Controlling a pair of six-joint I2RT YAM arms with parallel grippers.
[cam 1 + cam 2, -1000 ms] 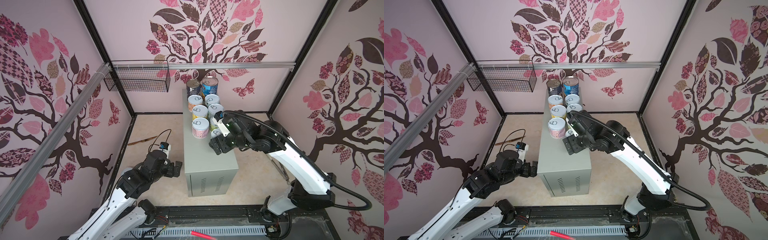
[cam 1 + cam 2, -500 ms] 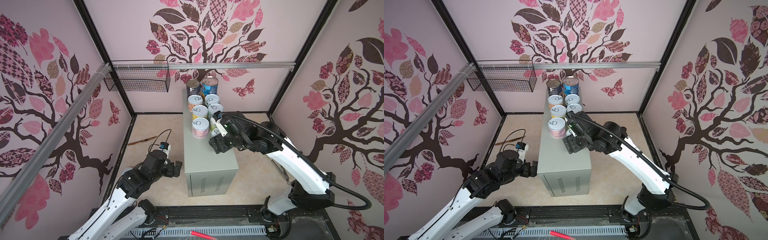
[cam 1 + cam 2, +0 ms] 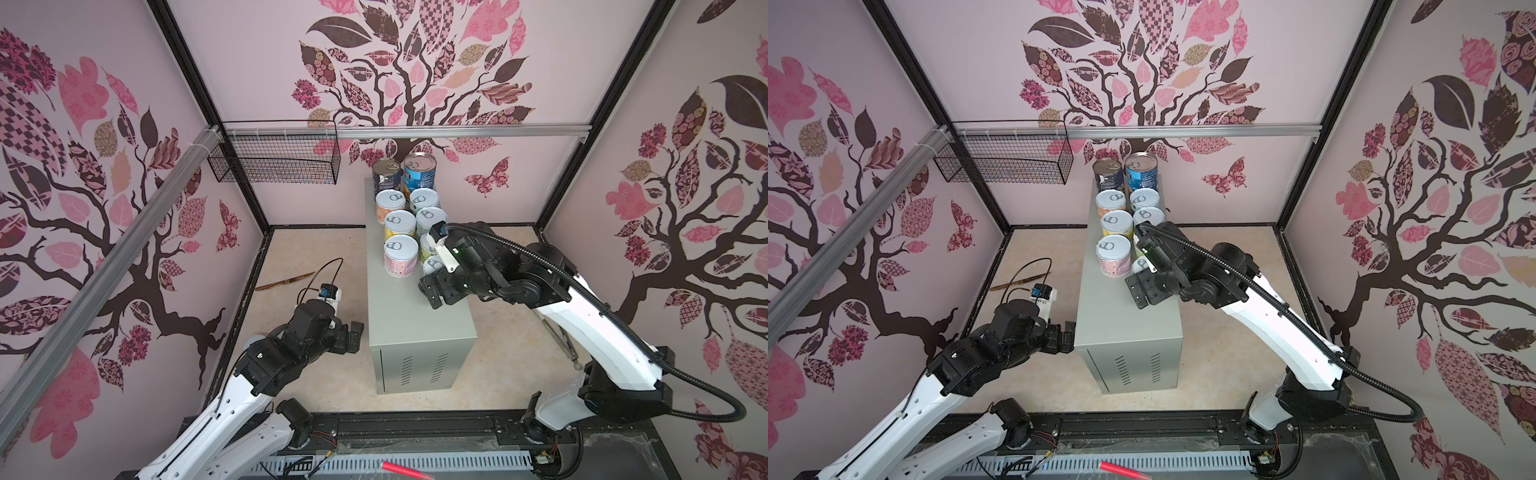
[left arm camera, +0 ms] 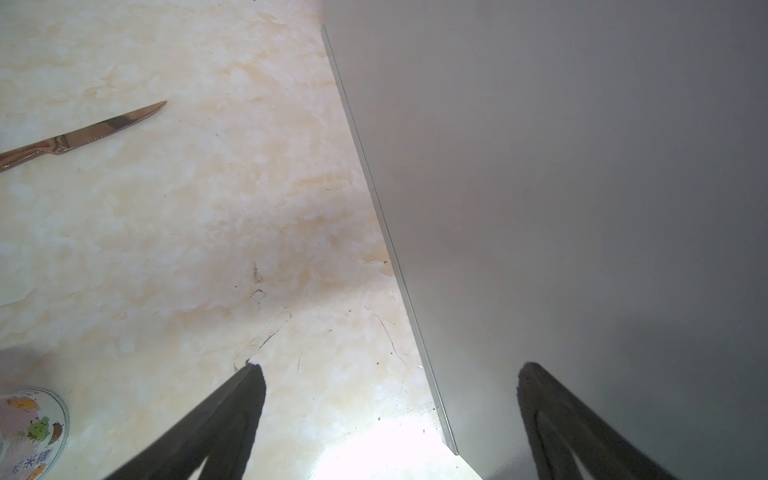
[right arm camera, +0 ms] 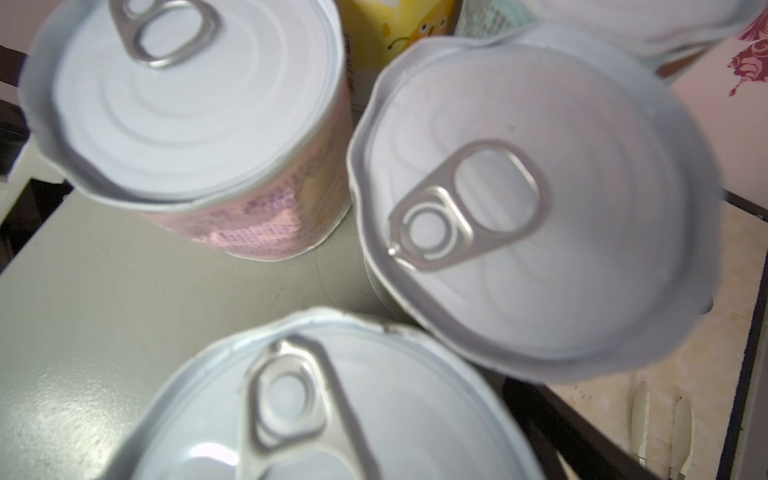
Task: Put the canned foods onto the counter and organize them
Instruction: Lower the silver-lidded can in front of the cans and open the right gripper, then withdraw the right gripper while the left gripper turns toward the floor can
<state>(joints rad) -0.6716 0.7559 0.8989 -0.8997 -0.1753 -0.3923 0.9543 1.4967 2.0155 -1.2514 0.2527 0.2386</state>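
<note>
The canned foods stand in two rows at the far end of the grey counter (image 3: 411, 328) (image 3: 1125, 328). Two tall ones (image 3: 419, 170) are at the back and several short white-lidded ones (image 3: 400, 224) sit in front. My right gripper (image 3: 434, 291) (image 3: 1142, 291) hangs over the nearest right-row can (image 5: 332, 415), open, jaws around its lid. Only one dark finger (image 5: 540, 419) shows beside the rim. My left gripper (image 4: 390, 368) (image 3: 353, 332) is open and empty, low against the counter's left side (image 4: 582, 208). Another pastel can (image 4: 29, 428) stands on the floor near it.
A knife (image 3: 286, 282) (image 4: 83, 133) lies on the marble floor left of the counter. A black wire basket (image 3: 274, 162) hangs on the back-left wall rail. A thin metal utensil (image 3: 557, 332) lies on the floor right of the counter.
My right gripper has stayed over the nearest right-row can, shifting only slightly, and its jaws now stand apart around the lid. The left arm has not moved.
</note>
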